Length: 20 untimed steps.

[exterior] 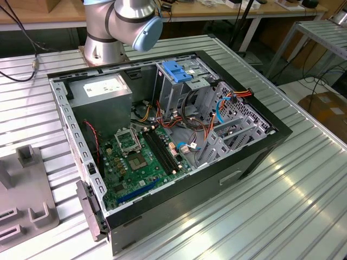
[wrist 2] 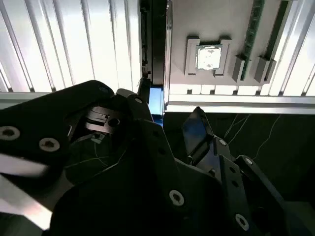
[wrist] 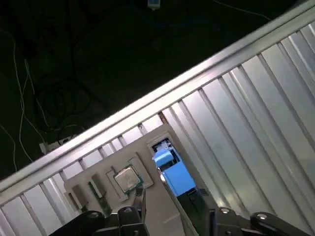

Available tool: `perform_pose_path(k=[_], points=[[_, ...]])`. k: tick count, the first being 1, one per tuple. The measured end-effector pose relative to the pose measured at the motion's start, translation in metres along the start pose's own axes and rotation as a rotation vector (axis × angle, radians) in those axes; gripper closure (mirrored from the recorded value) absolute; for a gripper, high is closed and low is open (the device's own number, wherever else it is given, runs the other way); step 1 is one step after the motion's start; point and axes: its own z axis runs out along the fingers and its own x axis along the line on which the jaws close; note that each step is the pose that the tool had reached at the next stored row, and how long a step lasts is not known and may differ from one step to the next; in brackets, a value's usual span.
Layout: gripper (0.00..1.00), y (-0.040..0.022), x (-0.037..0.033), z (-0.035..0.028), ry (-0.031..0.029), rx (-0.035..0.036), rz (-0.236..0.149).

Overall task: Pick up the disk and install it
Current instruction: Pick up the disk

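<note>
Your gripper (wrist 2: 170, 105) hangs over the ribbed metal table (wrist 2: 74, 44), close to the table's edge, with dark floor beyond it. Fingers (wrist 2: 197, 129) are spread apart, and between them sits the near end of the disk (wrist 2: 156, 101). You see its blue rail best in the first wrist view (wrist: 173, 174). The disk stands on its edge in a holder at the end of a grey tray (wrist 2: 177, 19). In the second wrist view there's a dark gap between one finger and the disk, so nothing looks clamped. The other finger sits right beside the disk, and I can't tell whether it touches.

On the tray you've got a processor chip (wrist 2: 208, 56) and memory sticks (wrist 2: 256, 24) lying near the disk.

In the exterior view, the open computer case (exterior: 217, 181) lies on its side beside the arm's base (exterior: 116, 27), with the blue latch (exterior: 176, 70) on the drive cage (exterior: 168, 92).
</note>
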Motion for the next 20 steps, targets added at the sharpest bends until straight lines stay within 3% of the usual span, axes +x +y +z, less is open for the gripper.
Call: perform_pose_path(k=[1,4,8,15,20], points=[[0.46,0.0002,-0.0004,0.0019,0.0009,0.0023,-0.073],[0.46,0.0006,-0.0011,0.0033,0.0005,0.0058,-0.117],[0.46,0.0031,-0.0056,0.005,-0.0006,0.0174,-0.16],[0.46,0.0031,-0.0059,0.0082,0.0003,0.0206,-0.28],[0.46,0.0043,-0.0055,0.0109,-0.0015,0.0266,-0.305]])
